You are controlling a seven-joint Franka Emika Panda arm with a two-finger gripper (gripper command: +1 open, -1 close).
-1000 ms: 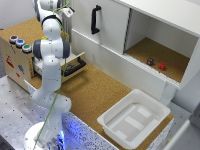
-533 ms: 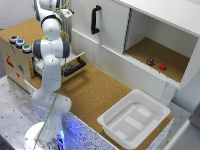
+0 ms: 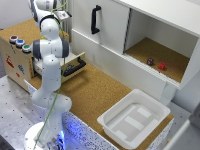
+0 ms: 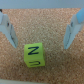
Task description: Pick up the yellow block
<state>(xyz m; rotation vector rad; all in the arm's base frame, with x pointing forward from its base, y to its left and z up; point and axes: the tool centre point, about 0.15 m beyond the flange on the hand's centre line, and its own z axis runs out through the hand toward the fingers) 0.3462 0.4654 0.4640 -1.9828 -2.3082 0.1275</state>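
Observation:
The yellow block (image 4: pixel 34 55), a lime-yellow cube with dark letters on its faces, lies on the cork surface in the wrist view. My gripper (image 4: pixel 38 30) hangs open above it, and its two pale blue fingers (image 4: pixel 8 31) stand wide apart on either side, with the block lower between them and touching neither. Nothing is held. In the exterior view the arm (image 3: pixel 49 47) stands tall over the wooden box at the exterior view's left, and both the gripper and the yellow block are hidden there.
A wooden box (image 3: pixel 17 62) with coloured buttons and an open drawer (image 3: pixel 72 66) stands by the arm. A white cabinet (image 3: pixel 107 30) has an open compartment holding a red block (image 3: pixel 161 66) and a dark object (image 3: pixel 150 61). A white tray (image 3: pixel 131 119) sits at the front.

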